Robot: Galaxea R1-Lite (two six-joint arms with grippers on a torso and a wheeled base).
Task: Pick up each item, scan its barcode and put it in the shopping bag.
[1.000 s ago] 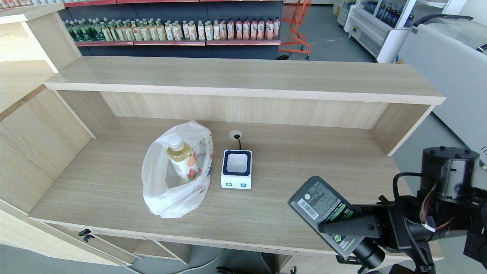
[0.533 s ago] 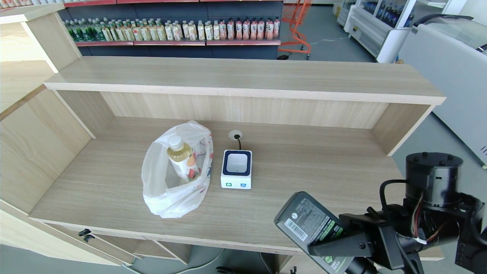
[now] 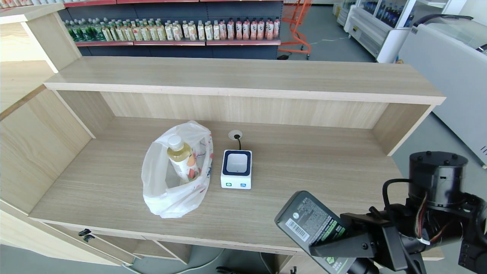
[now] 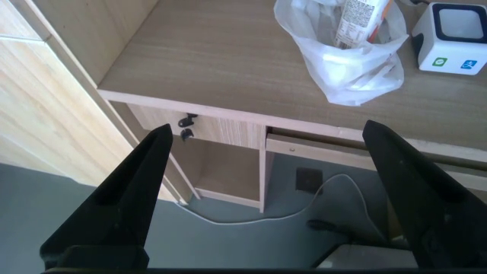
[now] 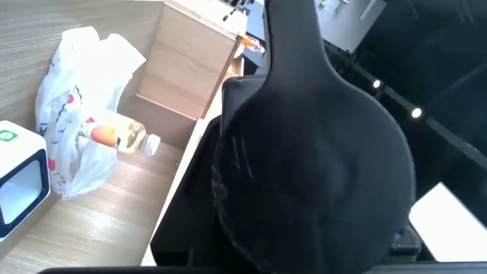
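The dark packet [image 3: 310,224] is up in the air at the near right, over the near edge of the counter [image 3: 304,163]. Your right gripper [image 3: 338,247] has its fingers clamped on one end of it. That leaves the other end sticking out to the left, free. The white barcode [image 3: 296,230] sits on that free end, so the fingers do not cover it. Right now the barcode faces up, toward the head camera.

The scanner [image 3: 236,168] sits in the middle of the counter, well apart from the packet. Its dark window looks up. So I think you must carry the packet left and turn it over, so the barcode looks down at the window.

The shopping bag [image 3: 177,171] stands just beside the scanner, on its left. Its mouth is open toward you. A bottle [image 3: 182,158] leans inside it, so that one looks done. The bag is close to the scanner so the trip after the scan is short.

Your left gripper [image 4: 262,205] is up in the air near the front edge of the counter, at the near left. Its fingers are wide apart and hold nothing. It stays out of the way there.
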